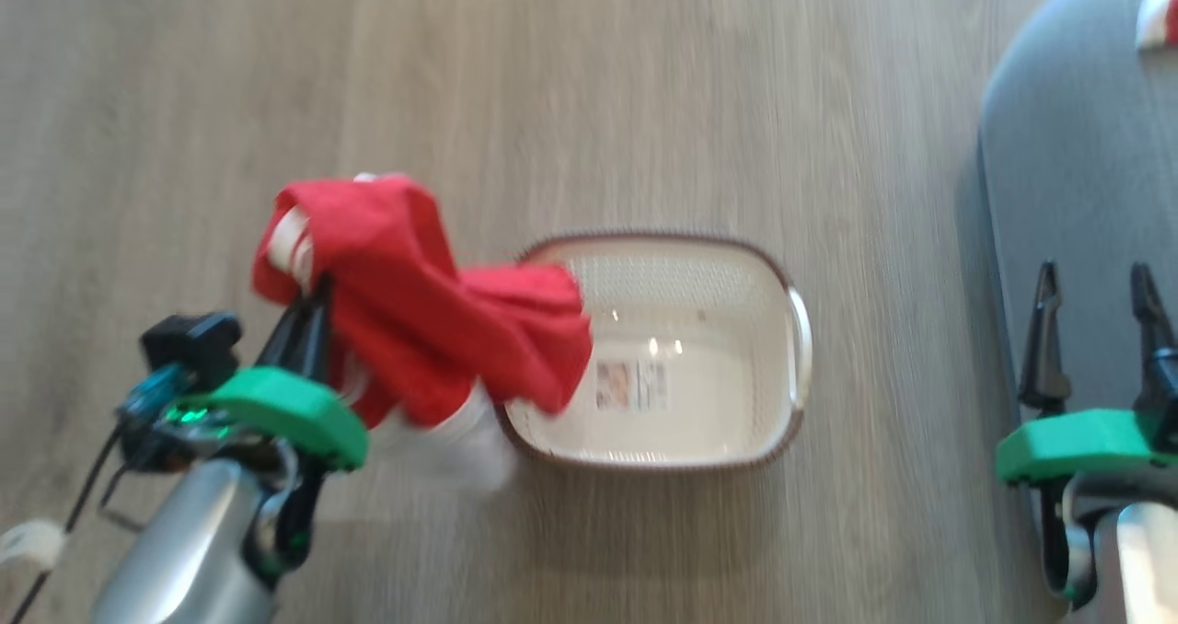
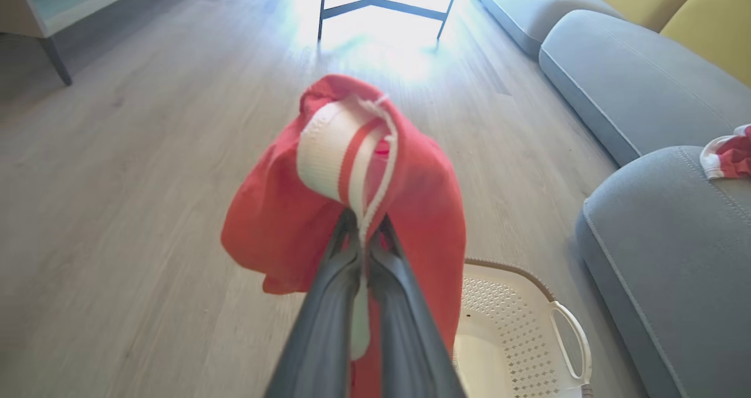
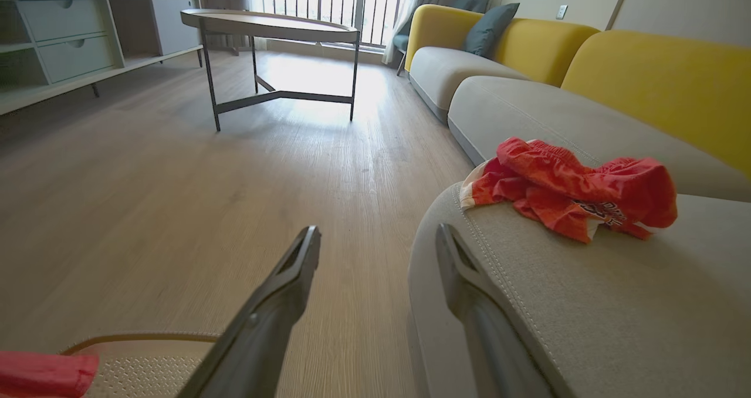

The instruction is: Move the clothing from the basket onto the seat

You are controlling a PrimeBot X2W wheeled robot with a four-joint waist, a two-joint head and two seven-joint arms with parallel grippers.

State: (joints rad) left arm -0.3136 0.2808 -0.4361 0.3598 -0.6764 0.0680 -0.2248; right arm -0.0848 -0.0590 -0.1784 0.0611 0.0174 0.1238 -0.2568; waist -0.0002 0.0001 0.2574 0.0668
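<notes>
Clothing hangs bunched from the left claw. The claw's two dark fingers are pinched together on a white band with a red stripe, and red fabric drapes down both sides of them. In the head view this bundle is held above the wood floor at the left end of the basket, with one red fold reaching over that end's rim. The label sticker shows on the basket's bottom. The right claw is spread wide with nothing between its fingers, hovering over the rounded corner of the grey seat, to the right of the basket. Farther along the seat a second red piece with white trim lies crumpled on the cushion. Beyond it are yellow backrests and a dark-legged table.
</notes>
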